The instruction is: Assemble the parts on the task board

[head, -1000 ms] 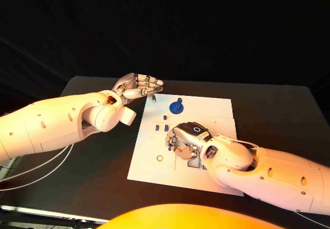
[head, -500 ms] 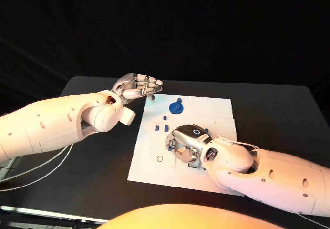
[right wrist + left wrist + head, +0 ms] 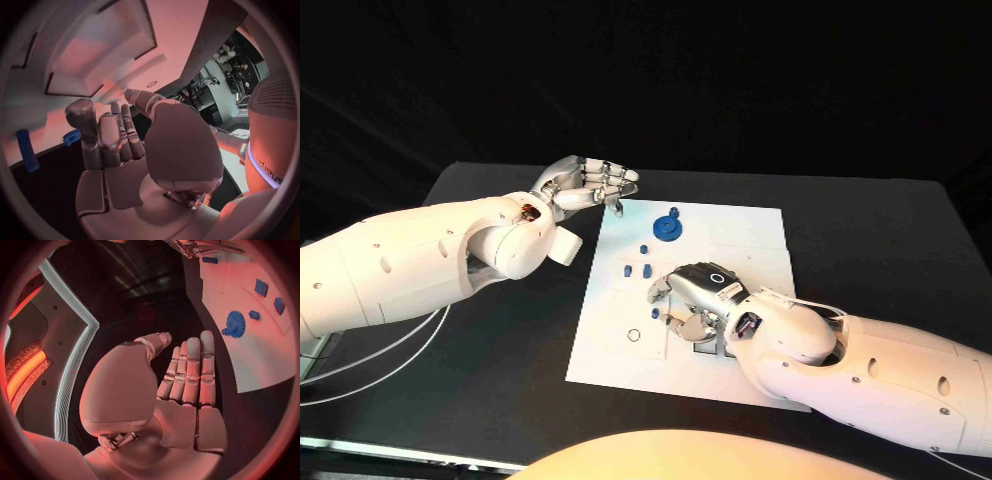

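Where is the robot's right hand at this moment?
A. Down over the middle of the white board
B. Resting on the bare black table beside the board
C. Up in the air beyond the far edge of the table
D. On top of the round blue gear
A: the right hand sits low over the middle of the task board, while the blue gear lies uncovered farther up the board.

No lettering, label, brand, number or sign can be read anywhere before me. The white task board (image 3: 740,232) at the middle of my worktop (image 3: 488,190) carries no legible print, the blue parts (image 3: 671,228) on it bear no markings I can make out, and the back of my right hand bears a circle and a small label whose print I can't read. A small ring-shaped mark (image 3: 633,335) near the board's left edge is a bare outline, not a character.
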Controlling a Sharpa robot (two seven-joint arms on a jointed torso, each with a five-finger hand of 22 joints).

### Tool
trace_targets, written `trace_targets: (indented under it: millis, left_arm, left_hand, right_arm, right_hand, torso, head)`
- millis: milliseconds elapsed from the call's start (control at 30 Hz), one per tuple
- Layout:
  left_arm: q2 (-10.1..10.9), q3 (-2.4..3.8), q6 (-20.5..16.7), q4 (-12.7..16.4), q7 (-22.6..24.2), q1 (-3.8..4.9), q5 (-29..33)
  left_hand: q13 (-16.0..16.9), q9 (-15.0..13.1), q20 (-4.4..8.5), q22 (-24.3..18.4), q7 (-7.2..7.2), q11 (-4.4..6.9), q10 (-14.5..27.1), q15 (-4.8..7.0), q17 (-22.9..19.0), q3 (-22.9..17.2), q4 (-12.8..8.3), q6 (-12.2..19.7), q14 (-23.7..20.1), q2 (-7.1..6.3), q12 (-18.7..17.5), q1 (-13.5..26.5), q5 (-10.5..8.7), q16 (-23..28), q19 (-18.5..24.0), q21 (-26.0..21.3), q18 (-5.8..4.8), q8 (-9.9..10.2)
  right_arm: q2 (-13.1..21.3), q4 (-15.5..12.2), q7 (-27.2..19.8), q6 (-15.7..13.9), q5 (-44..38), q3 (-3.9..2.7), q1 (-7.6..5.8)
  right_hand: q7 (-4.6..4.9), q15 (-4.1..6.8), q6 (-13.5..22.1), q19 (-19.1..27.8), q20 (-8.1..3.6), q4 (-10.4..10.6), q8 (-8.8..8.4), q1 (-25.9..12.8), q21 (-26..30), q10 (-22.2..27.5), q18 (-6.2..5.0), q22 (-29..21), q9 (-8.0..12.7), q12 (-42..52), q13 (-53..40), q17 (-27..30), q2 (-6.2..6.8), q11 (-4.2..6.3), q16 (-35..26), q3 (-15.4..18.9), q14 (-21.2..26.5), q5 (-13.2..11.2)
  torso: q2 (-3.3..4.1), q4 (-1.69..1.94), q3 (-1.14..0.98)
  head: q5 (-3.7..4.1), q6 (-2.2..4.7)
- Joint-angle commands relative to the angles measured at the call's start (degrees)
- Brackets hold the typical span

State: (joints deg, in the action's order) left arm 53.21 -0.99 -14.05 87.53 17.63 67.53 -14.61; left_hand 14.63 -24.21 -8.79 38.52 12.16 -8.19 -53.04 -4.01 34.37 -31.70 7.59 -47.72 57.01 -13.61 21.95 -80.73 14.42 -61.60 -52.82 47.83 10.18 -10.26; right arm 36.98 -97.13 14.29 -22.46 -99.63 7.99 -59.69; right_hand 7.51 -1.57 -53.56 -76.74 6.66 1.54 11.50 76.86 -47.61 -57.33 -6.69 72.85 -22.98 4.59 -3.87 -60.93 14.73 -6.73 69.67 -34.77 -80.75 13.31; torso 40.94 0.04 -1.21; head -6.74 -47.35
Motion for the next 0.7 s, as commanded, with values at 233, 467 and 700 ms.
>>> trace_targets:
  millis: [233,467,700]
  left_arm:
    - [0.00,0.04,0.93,-0.03,0.02,0.01,-0.02]
    - [0.03,0.04,0.94,-0.21,-0.18,0.01,-0.01]
    - [-0.07,0.03,1.08,-0.56,-0.17,0.01,0.03]
  left_hand:
    - [-0.09,0.08,-0.34,-0.09,-0.04,-0.12,0.47,0.04,-0.10,0.28,0.01,0.31,-0.34,0.22,0.29,-0.50,0.27,0.27,0.12,-0.25,0.32,0.35]
    - [-0.09,0.08,-0.35,-0.10,-0.02,-0.14,0.52,0.02,-0.11,0.31,0.06,0.32,-0.37,0.28,0.33,-0.47,0.28,0.27,0.14,-0.27,0.32,0.35]
    - [-0.09,0.08,-0.37,-0.10,-0.02,-0.15,0.55,0.01,-0.12,0.32,0.10,0.33,-0.38,0.32,0.35,-0.45,0.28,0.27,0.14,-0.29,0.32,0.35]
  right_arm:
    - [3.51,-3.39,-0.29,-5.34,1.49,-0.20,-0.19]
    - [9.14,-8.17,-0.77,-7.54,4.48,-1.22,-1.42]
    - [14.72,-11.23,0.34,-1.49,6.94,-2.35,-4.57]
  right_hand:
    - [-0.61,-0.26,0.97,0.94,0.56,0.23,-1.48,2.01,3.34,3.18,-1.06,-1.40,0.55,3.06,-0.46,2.65,-0.64,-0.27,-0.94,4.89,1.54,-0.32]
    - [0.16,0.24,-1.05,-1.90,0.15,0.93,-1.07,2.08,-3.00,1.68,-0.07,1.24,0.52,6.90,-1.04,-1.30,-0.83,0.35,2.96,4.60,-0.95,0.33]
    - [0.30,0.65,-1.63,-4.81,-0.36,1.78,-1.20,1.29,-10.51,0.37,1.13,4.38,0.63,9.55,-1.22,-6.22,-0.35,0.91,6.92,4.08,-3.48,-0.18]
  torso:
    - [-0.07,-0.03,-0.05]
    - [-0.10,0.00,-0.02]
    - [-0.19,-0.09,0.00]
  head:
    - [0.51,0.51]
    - [1.15,1.36]
    - [2.01,2.15]
